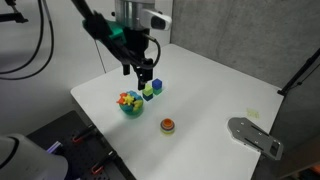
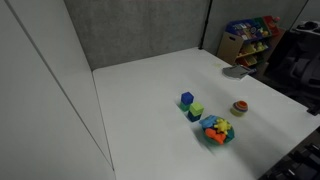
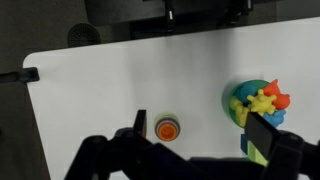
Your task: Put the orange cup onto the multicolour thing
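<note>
**Fig.: tabletop, three views.** No writing you can read; print on the shelf items (image 2: 250,40) in the bkgd is too small to tell.

(a) Edges & room. The white table (image 1: 220,100) is bare across its middle and far side. A flat grey piece (image 1: 255,137) lies near one edge, well apart from everything else. The blue block (image 1: 155,84) and green block (image 1: 148,92) stand just beside each other, with the green bowl (image 1: 130,103) of mixed pieces near them, close to the table's other side.

(b) Task items. The orange cup (image 3: 167,128) appears seated on top of the multicolour thing (image 3: 167,137); you see several coloured bands round the orange. The pair stands alone, apart from the bowl & blocks and clear of every edge.

(c) Your gripper (image 1: 140,70) hangs above the blocks, jaws spread wide, holding and touching nothing. In the wrist view one finger (image 3: 140,122) shows just beside the stack, w/o contact.
</note>
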Motion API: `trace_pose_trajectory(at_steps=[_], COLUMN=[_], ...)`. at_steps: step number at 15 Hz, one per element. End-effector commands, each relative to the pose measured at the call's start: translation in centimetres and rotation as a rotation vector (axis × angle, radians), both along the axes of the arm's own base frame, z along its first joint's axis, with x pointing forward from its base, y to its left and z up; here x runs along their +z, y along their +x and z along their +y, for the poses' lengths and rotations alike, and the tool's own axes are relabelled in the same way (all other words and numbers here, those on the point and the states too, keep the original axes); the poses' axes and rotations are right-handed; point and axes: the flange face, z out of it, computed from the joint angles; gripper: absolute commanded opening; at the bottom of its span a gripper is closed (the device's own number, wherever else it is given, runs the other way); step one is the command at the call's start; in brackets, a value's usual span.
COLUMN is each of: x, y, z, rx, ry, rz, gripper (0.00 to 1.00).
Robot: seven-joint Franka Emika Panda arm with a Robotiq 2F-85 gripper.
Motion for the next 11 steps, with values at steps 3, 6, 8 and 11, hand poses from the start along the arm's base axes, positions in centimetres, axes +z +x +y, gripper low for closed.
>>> trace_pose_trajectory(at_steps=[3,6,8,11], x=[5.4,6.6,6.3,6.3], y=[-2.6,-3.1,-2.5,-2.6], z=[1.9,2.6,2.5,2.6], rx=[-0.002,0.005,0.022,0.023], ry=[-0.094,-0.104,-0.08,-0.081], rz=[-0.086,-0.112,-0.119,-0.119], gripper=[1.0,1.0,1.0,1.0])
